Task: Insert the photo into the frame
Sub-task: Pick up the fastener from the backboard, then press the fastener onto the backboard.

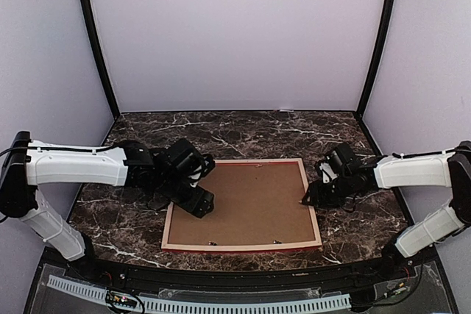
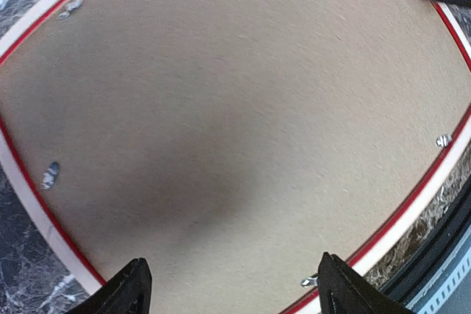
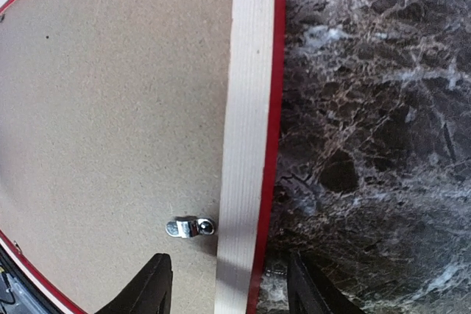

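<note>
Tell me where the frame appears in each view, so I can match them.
Top external: the frame lies face down, centre of the picture, slightly low.
Left wrist: its pale, red-edged rail curves round the picture's edges.
Right wrist: one rail runs top to bottom, near the middle.
Shared landmark: the brown backing board inside it.

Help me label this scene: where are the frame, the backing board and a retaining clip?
frame (image 3: 246, 108): right wrist view, pale wood rail.
backing board (image 1: 254, 204): top external view, brown centre.
retaining clip (image 3: 190, 227): right wrist view, metal tab.
</note>
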Robot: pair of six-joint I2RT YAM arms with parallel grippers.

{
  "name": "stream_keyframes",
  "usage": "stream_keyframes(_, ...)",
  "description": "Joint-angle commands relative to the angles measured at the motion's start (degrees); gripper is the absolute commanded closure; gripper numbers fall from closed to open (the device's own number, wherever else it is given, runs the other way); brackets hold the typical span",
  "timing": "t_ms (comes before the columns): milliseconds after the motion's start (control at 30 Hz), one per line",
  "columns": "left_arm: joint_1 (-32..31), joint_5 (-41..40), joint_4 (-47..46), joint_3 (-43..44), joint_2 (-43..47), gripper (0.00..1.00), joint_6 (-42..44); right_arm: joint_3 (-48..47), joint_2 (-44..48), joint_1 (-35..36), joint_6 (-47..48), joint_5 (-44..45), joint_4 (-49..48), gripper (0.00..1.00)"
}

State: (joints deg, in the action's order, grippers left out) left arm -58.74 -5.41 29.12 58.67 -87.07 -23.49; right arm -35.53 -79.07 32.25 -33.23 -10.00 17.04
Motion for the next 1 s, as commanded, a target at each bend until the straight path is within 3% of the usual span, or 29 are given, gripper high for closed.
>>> stream_keyframes(0,6.5,0.3,2.7,0.6,3.7,0.19,1.7,-2.9,0.1,0.4,0.5,3.9,0.1,0.46)
stream_keyframes(267,17.5,2.3,4.1,1.0,2.5,0.16,3.2,-6.6,-3.9,0.3,1.5,5.7,-0.1,0.48)
stream_keyframes(567,24.7,3.1,4.2,-0.8,1.5,0.16,4.4,-9.2,-7.6,0.1,2.7,8.6,0.9,0.57)
stream_keyframes(967,27.6,7.1,3.3,-0.1,-5.8,0.10,7.9,-8.3,-8.3,0.0,2.9,8.2,0.1,0.85)
